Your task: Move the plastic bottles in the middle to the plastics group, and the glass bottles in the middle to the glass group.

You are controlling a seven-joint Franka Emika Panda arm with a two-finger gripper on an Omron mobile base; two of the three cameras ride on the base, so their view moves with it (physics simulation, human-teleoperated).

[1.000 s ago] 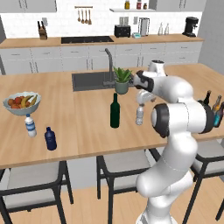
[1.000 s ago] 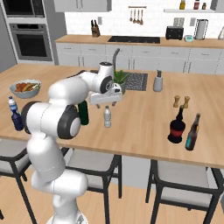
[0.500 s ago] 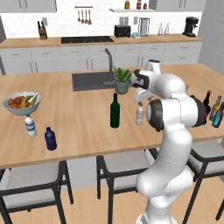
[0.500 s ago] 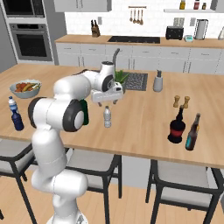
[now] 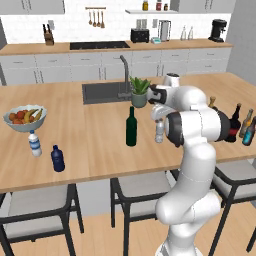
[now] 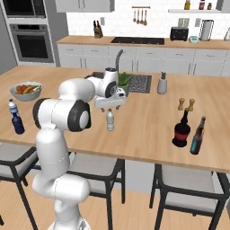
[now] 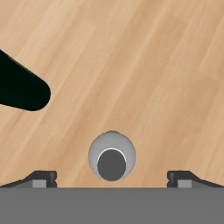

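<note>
Below the spread hand (image 7: 112, 178), the small bottle (image 7: 111, 156) stands apparently upright, cap up.

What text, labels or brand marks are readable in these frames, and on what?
None can be read.
Small clear bottle with blue cap and blue label: a plain blue band, too small to show lettering.
Squat black round-bodied bottle with red band: no characters visible on the band.
Small clear greyish plastic bottle: no label.
</note>
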